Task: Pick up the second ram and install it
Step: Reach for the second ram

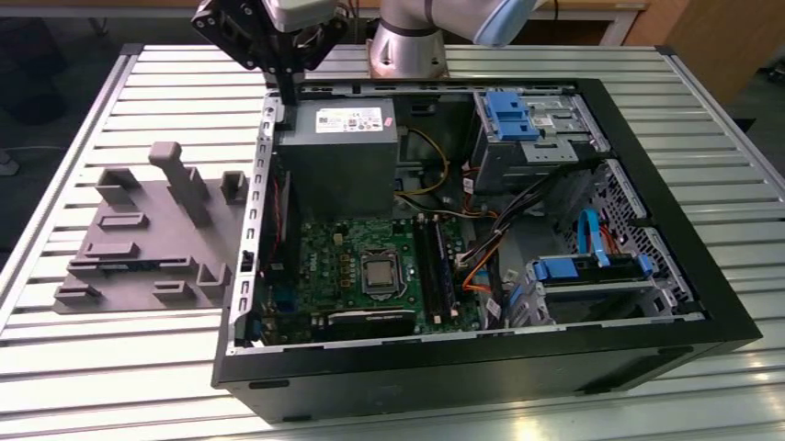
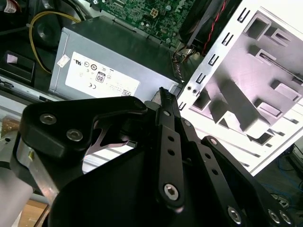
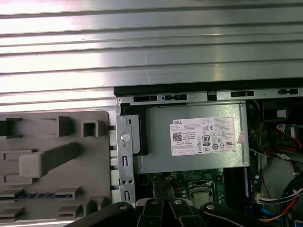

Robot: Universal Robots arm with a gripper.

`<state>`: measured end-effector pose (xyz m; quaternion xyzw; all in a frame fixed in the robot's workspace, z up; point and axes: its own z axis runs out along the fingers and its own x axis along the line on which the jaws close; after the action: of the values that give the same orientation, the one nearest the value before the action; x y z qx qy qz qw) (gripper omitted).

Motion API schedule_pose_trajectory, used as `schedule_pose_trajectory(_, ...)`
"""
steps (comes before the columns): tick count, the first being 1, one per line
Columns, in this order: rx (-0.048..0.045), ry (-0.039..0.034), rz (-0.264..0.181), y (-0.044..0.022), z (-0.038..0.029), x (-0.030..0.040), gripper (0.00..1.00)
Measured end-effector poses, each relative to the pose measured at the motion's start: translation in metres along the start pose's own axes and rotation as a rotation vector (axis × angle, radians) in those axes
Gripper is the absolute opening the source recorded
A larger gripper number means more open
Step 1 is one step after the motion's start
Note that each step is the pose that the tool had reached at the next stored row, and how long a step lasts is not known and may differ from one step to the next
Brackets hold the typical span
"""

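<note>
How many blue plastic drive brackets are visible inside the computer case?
2. The far blue bracket sits at the case's end farthest from the exterior camera; the near blue bracket lies toward that view's right. Others may be hidden.

Open black metal computer case (image 1: 491, 377) lay on slatted aluminium table (image 1: 160, 83), under the gripper (image 1: 286, 90). Grey boxy power supply (image 1: 337, 165), white label up, sat directly below gripper. Green motherboard (image 1: 325, 253) lay farther off, past the supply. Grey plastic fixture block (image 1: 135, 243) with upright posts stood outside the case, well apart from gripper.
</note>
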<state>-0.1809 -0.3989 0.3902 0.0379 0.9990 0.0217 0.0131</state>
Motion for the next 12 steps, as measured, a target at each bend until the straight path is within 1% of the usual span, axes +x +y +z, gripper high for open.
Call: schedule_pose_trajectory(12, 0.0000, 0.0000, 0.000, -0.0004, 0.0002, 0.0046, 0.11)
